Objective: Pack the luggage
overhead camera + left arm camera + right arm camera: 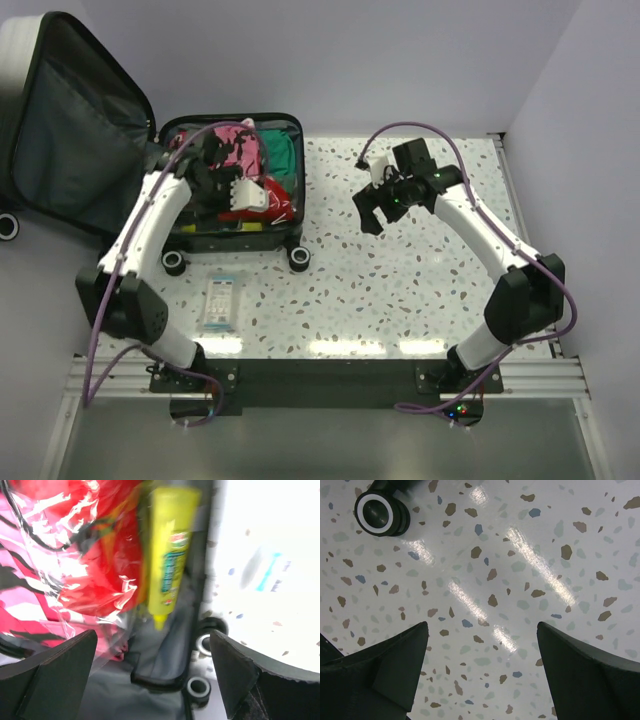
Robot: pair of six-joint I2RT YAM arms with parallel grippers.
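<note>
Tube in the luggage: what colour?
The tube is yellow; left wrist view shows it best.

White terrazzo tabletop [400, 270], flecked brown, blue and grey-green, from centre out to 3 o'clock. Plain pale lilac-grey wall [350, 50] at 12 o'clock; second wall [600, 120] at 3 o'clock. Bright glare strips [350, 347] along tabletop edge at 6 o'clock; diagonal light streaks [470, 597] in right wrist view. Aluminium rails [100, 375] at 6 o'clock, dull grey surface [300, 450] just beyond.
</note>
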